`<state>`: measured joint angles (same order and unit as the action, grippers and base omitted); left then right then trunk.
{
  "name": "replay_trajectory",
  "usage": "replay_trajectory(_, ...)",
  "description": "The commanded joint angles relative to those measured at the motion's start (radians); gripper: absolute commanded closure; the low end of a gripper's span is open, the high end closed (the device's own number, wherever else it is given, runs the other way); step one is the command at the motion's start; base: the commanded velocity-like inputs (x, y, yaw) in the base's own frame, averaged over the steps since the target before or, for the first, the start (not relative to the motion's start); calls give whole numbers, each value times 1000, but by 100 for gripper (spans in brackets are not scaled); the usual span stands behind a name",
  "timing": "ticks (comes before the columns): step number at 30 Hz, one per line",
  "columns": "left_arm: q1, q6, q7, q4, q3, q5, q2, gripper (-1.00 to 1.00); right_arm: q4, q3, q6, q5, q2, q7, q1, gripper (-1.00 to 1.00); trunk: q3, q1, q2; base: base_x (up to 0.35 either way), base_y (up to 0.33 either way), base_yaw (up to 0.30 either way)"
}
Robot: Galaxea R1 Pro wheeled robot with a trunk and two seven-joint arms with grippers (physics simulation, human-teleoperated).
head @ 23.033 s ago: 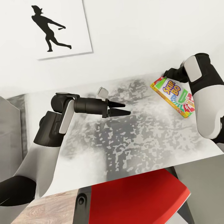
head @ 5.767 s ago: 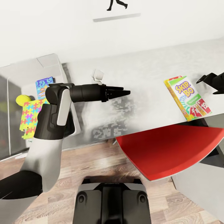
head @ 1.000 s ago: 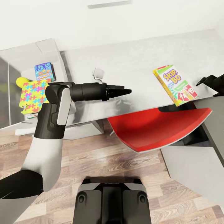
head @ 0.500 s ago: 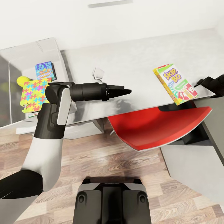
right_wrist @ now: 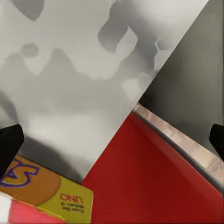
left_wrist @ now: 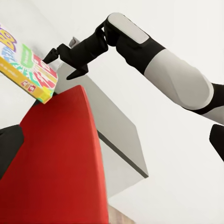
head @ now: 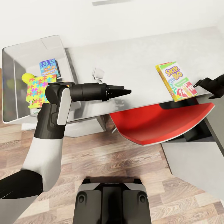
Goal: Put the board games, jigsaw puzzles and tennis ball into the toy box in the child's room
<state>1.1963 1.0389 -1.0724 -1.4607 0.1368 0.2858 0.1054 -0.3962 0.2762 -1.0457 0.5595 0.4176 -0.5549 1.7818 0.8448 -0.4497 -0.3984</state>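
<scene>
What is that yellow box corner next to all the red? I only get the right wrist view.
Observer: It is a Skip-Bo board game, lying flat near the front edge of the table, above a red chair.
Operator: Is the hand holding it?
Observer: No. The right gripper is open at the box's right end, not around it.
Operator: Where is it meant to go?
Observer: Into the toy box at the far left of the head view. It holds a blue board game, a jigsaw puzzle and the tennis ball.
</scene>
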Motion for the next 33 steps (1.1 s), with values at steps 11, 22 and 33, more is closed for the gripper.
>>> replay_trajectory(11, 1, 4, -3, 0, 0, -1, 0, -100, 2, 3, -2, 10, -1, -12, 1, -100, 1, 0, -2, -143, 100, 0)
replay_trajectory(22, 1, 4, -3, 0, -1, -1, 0, -100, 2, 3, -2, 10, -4, -13, 1, -100, 1, 0, -2, 9, 227, 0)
replay_trajectory(33, 1, 4, -3, 0, 0, 0, 2, -100, 2, 2, -2, 10, -3, -14, 1, -100, 1, 0, -2, 14, 60, 0)
